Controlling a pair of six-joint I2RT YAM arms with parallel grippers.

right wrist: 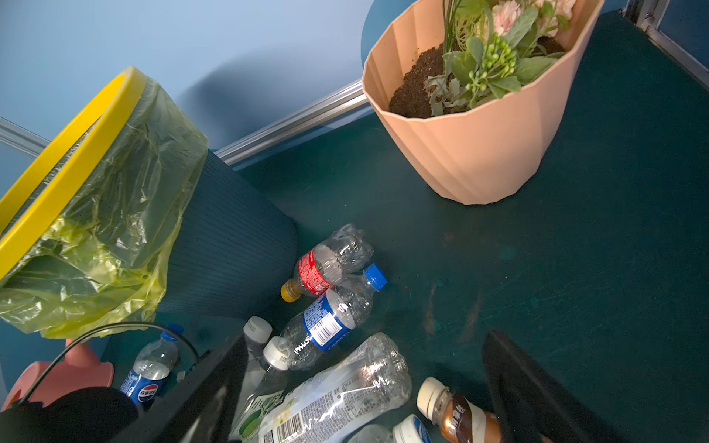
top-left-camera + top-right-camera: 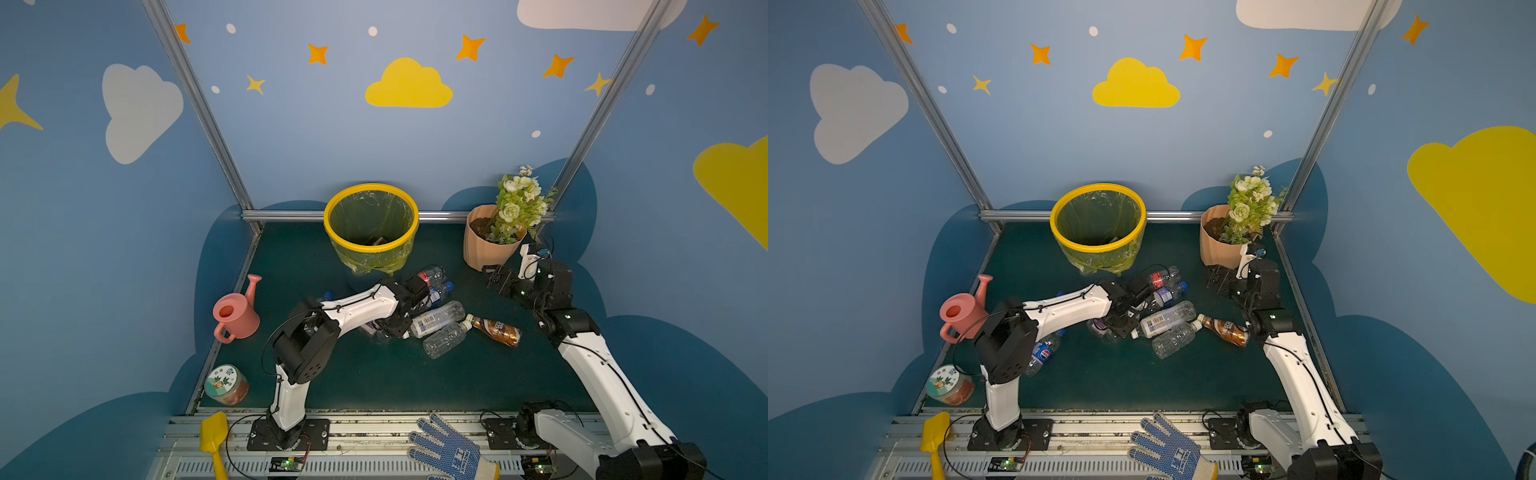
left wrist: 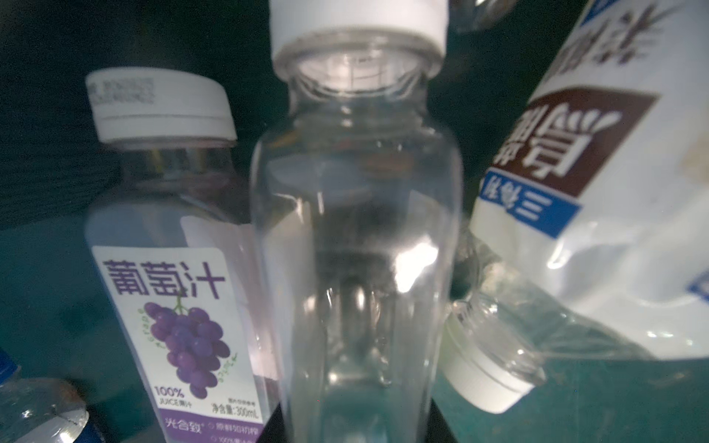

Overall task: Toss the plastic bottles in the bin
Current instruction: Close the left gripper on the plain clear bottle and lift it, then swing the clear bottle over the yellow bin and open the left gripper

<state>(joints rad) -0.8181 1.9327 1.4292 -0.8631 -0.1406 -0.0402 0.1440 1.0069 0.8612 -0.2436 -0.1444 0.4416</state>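
In the left wrist view my left gripper (image 3: 356, 422) is shut on a clear plastic bottle (image 3: 356, 230) with a white cap. Beside it are a grape-juice bottle (image 3: 172, 307) and a white-labelled bottle (image 3: 598, 191). In both top views this gripper (image 2: 388, 330) (image 2: 1115, 328) is low in a pile of bottles in front of the bin (image 2: 371, 248) (image 2: 1098, 248). The pile includes a red-labelled bottle (image 2: 432, 275), a blue-labelled one (image 2: 441, 291), a big white-labelled one (image 2: 438, 319) and a brown one (image 2: 496, 330). My right gripper (image 2: 494, 276) (image 1: 368, 337) hangs open and empty above the pile's right side.
A peach flower pot (image 2: 486, 245) stands at the back right, close to my right arm. A pink watering can (image 2: 235, 313) and a round jar (image 2: 226, 384) sit along the left edge. A Pepsi bottle (image 2: 1044, 353) lies under my left arm. A yellow shovel (image 2: 214, 436) and a glove (image 2: 449, 449) lie on the front rail.
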